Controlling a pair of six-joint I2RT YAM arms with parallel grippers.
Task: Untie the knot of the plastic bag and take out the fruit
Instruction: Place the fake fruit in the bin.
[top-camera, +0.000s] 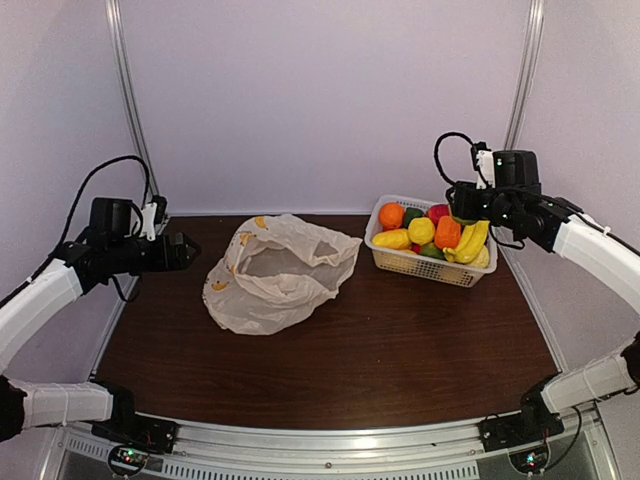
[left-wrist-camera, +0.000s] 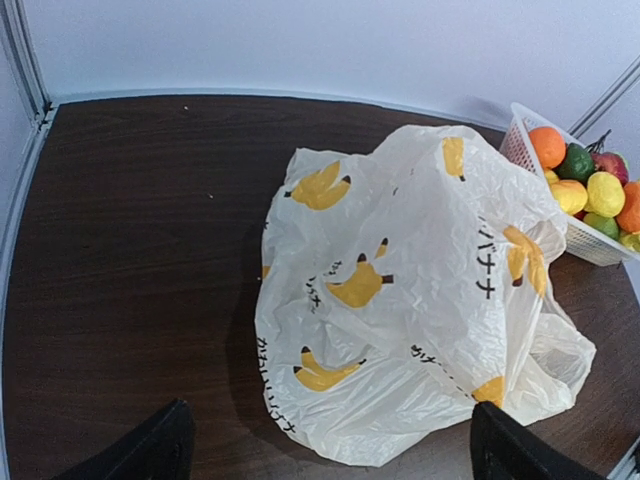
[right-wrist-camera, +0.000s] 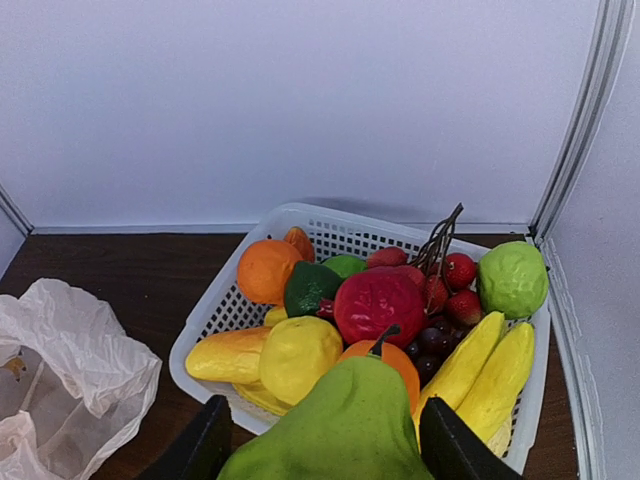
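Observation:
The plastic bag (top-camera: 275, 275) lies slack on the table left of centre, its mouth gaping; no knot shows. It is cream with banana prints in the left wrist view (left-wrist-camera: 420, 300). My left gripper (top-camera: 188, 250) hovers left of the bag, open and empty, with its fingers wide apart (left-wrist-camera: 328, 435). My right gripper (top-camera: 462, 205) is above the white basket (top-camera: 420, 268) and is shut on a light green pear (right-wrist-camera: 340, 430). Fruit fills the basket: a banana bunch (right-wrist-camera: 485, 370), a red piece (right-wrist-camera: 380, 305), an orange one (right-wrist-camera: 265, 270) and a yellow one (right-wrist-camera: 300, 355).
The basket (right-wrist-camera: 210, 310) stands at the back right near the wall and the right post (right-wrist-camera: 575, 150). It also holds a dark grape bunch (right-wrist-camera: 435, 340) and a long yellow mango (right-wrist-camera: 225, 355). The bag's edge (right-wrist-camera: 60, 370) lies left of the basket.

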